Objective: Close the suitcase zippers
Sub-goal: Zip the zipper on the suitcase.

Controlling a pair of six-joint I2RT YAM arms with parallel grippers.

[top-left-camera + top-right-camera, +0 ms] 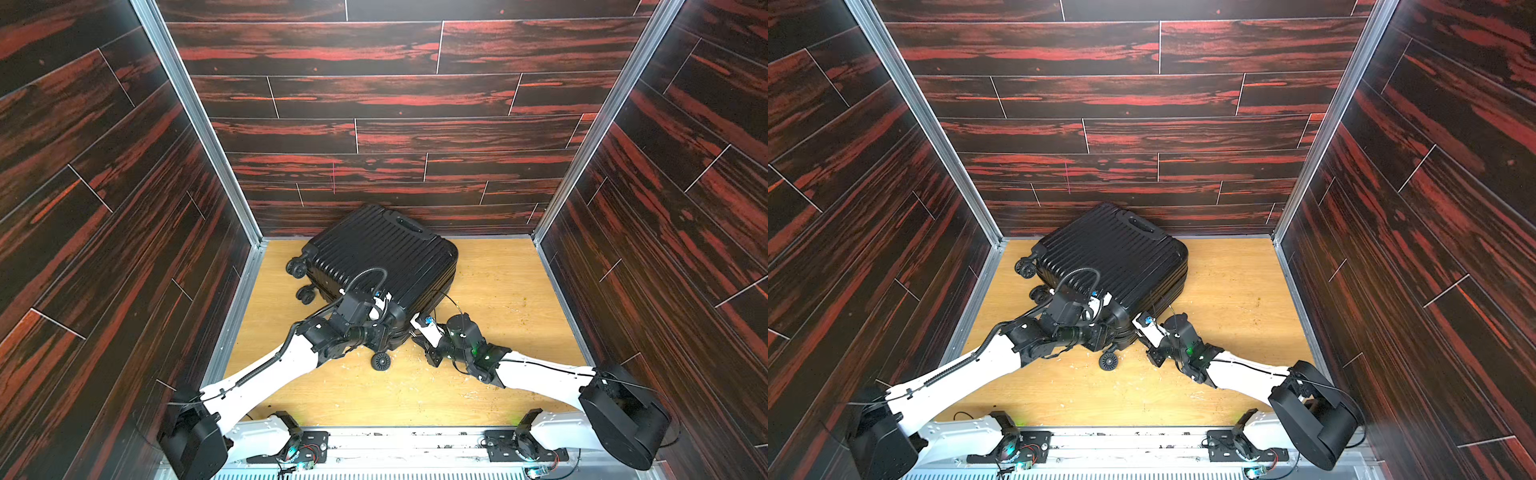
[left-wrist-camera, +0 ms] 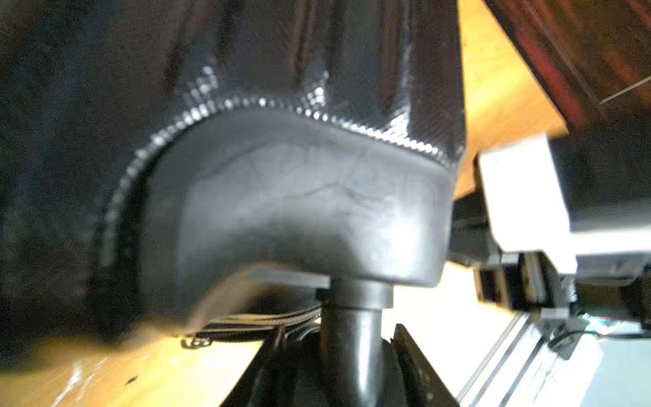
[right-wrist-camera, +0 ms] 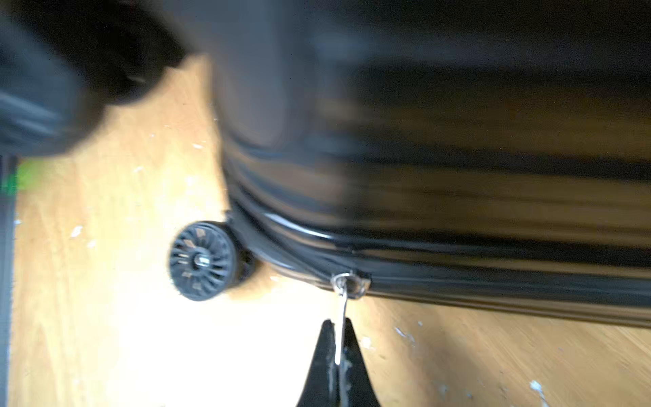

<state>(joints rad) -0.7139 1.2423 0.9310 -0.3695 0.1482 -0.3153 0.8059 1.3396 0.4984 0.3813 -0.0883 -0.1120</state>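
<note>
Pinching the zipper pull (image 3: 342,310) in the right gripper (image 3: 337,326), bracing the suitcase (image 1: 382,249) with the left gripper (image 2: 333,340) seemingly clamping a wheel stem (image 2: 352,306) (blurry), needing a steady drag along the track.

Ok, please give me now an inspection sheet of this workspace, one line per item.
Surface: light wooden table.
Job's things: black suitcase lying flat, shells together; zipper pull near a wheel.
Clutter: small white flecks only.
Grippers: right gripper shut on the zipper pull; left gripper at a wheel stem, fingers either side, grip unclear.
Cables: black hose loops over left wrist.
Surroundings: dark red plank walls.
</note>
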